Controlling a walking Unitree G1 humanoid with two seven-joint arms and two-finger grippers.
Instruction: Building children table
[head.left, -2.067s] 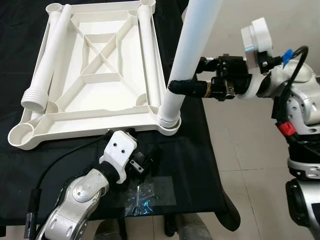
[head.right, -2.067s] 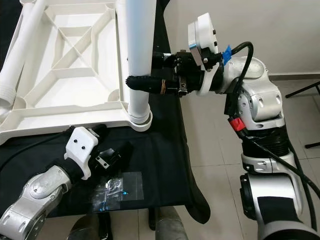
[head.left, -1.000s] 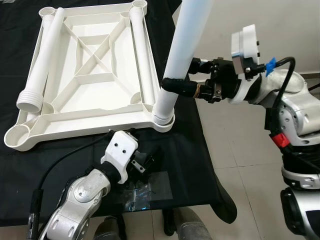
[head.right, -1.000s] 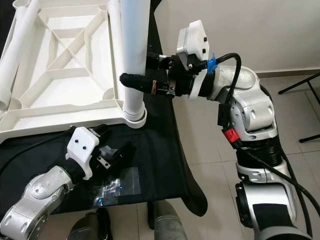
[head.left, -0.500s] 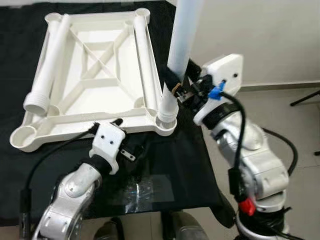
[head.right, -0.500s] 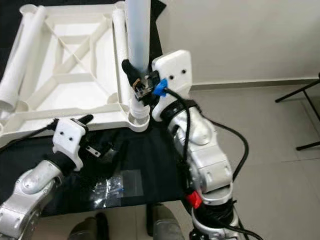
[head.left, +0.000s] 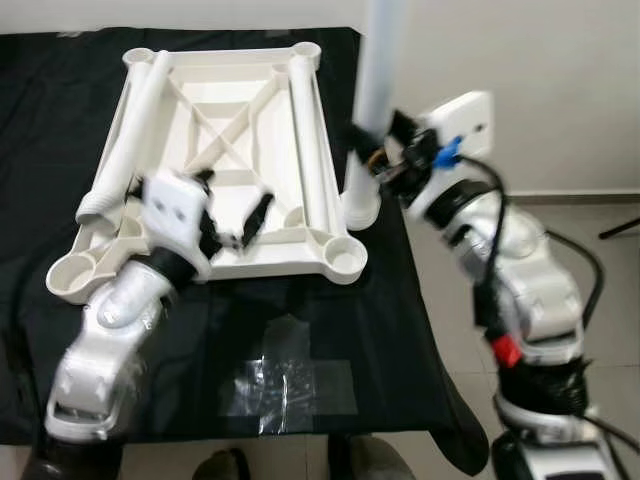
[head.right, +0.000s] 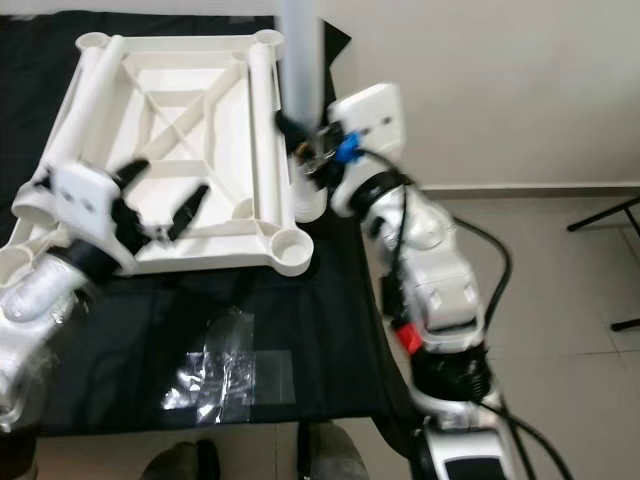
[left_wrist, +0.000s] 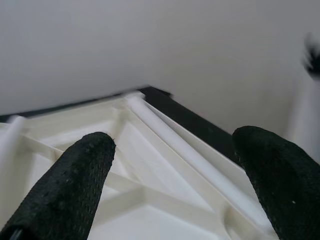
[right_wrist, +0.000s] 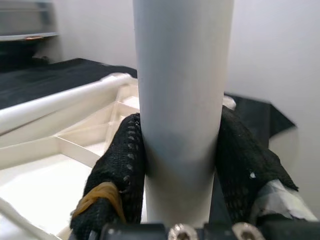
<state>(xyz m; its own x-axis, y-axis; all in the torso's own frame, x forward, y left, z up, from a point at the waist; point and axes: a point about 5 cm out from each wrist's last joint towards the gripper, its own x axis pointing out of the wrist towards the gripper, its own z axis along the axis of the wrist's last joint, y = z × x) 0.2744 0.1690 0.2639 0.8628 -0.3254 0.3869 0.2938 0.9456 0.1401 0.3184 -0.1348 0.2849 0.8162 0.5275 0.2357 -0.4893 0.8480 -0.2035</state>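
The right gripper (right_wrist: 182, 165) pinches a tall white plastic tube leg (head.left: 378, 90) held upright, its threaded foot just beside the near right corner socket (head.left: 347, 260) of the upturned white ribbed plastic tabletop (head.left: 230, 160) on the black cloth-covered table (head.left: 300, 330). The left gripper (left_wrist: 175, 175) hovers spread over the tabletop's ribs. Judged risk: the leg, off the socket, could tip or cross-thread if lowered misaligned.
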